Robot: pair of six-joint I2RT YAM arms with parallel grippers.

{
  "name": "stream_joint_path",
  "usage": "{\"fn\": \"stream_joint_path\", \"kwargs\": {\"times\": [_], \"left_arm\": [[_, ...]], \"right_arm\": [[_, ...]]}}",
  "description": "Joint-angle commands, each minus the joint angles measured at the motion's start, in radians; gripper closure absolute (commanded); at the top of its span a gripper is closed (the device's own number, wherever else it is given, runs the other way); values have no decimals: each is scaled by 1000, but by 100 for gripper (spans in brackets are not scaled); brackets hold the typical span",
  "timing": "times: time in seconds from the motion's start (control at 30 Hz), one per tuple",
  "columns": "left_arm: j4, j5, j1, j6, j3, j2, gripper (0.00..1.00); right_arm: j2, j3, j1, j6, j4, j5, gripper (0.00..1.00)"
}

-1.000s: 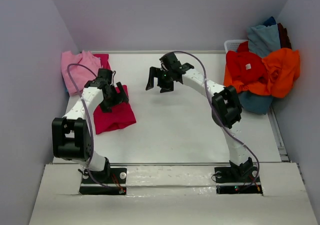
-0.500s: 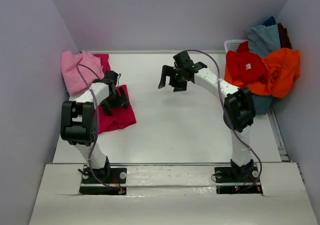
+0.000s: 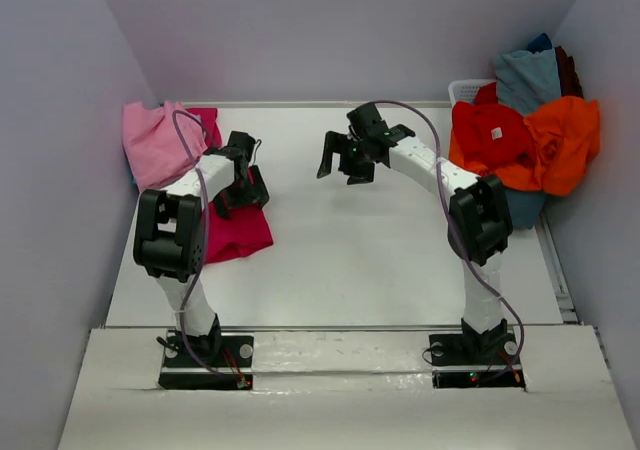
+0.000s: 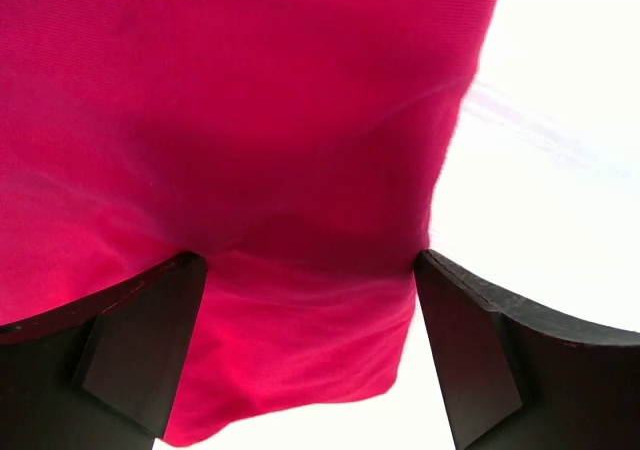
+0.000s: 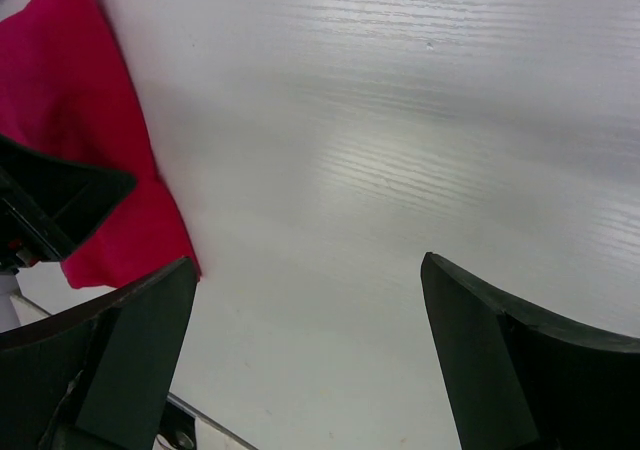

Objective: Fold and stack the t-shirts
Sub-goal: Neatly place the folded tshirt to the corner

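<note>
While heap of unfolded t-shirts [image 3: 520,145] fills basket [image 3: 462,90] far right, task early: crimson tee [image 3: 240,235] folded at worktop [image 3: 350,260] left, pink tee [image 3: 155,145] lumped behind. Both wide open, empty: left gripper [image 3: 245,185] low over crimson tee, right gripper [image 3: 345,160] above worktop centre.

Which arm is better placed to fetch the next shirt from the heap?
Right. The right gripper, open, hangs mid-table nearer the heap; the left gripper, open, is over the folded crimson shirt.
</note>
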Motion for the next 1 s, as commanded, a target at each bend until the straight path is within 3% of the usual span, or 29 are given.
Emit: {"fn": "stream_joint_path", "kwargs": {"times": [0.0, 0.2, 0.5, 0.73, 0.83, 0.97], "left_arm": [[-37, -48, 4, -11, -34, 41, 1], [-44, -79, -7, -25, -47, 71, 1], [-138, -220, -73, -20, 63, 169, 1], [-138, -230, -73, -20, 26, 207, 2], [-127, -197, -73, -22, 2, 207, 10], [-109, -139, -73, -27, -29, 207, 30]], "right_arm": [[-30, 17, -4, -6, 23, -27, 0], [-41, 15, -13, -5, 26, -29, 0], [-67, -19, -13, 6, 51, -35, 0], [-63, -16, -13, 3, 56, -50, 0], [-59, -20, -23, 3, 59, -58, 0], [-59, -28, -23, 1, 62, -65, 0]]}}
